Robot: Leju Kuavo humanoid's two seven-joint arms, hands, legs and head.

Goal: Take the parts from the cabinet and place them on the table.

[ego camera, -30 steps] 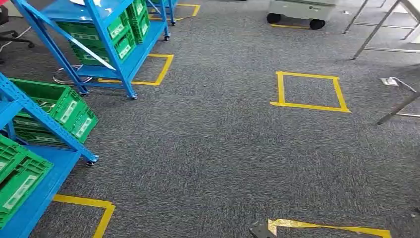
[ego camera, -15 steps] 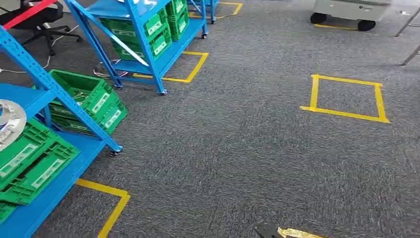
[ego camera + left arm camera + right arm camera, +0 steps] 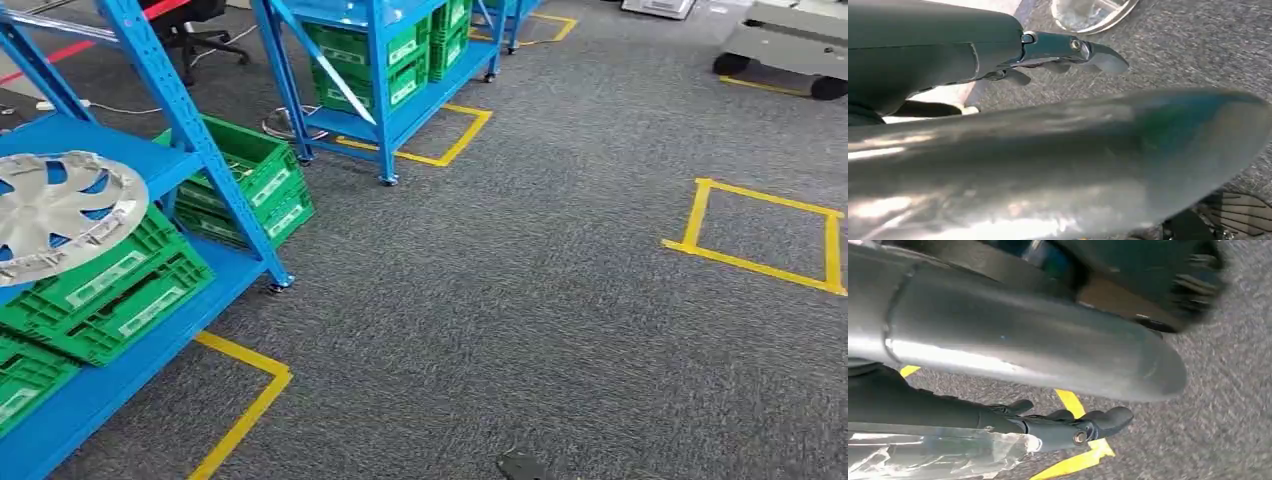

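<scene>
Head view is showing a silver hubcap lying at nine o'clock on the blue rack's upper shelf, reachable; each wrist view's robot hand is hanging empty, fingers loosely extended.

Open grey carpet spreads across the middle and right. At near left a blue rack with green crates blocks passage; a second rack stands far left.
</scene>
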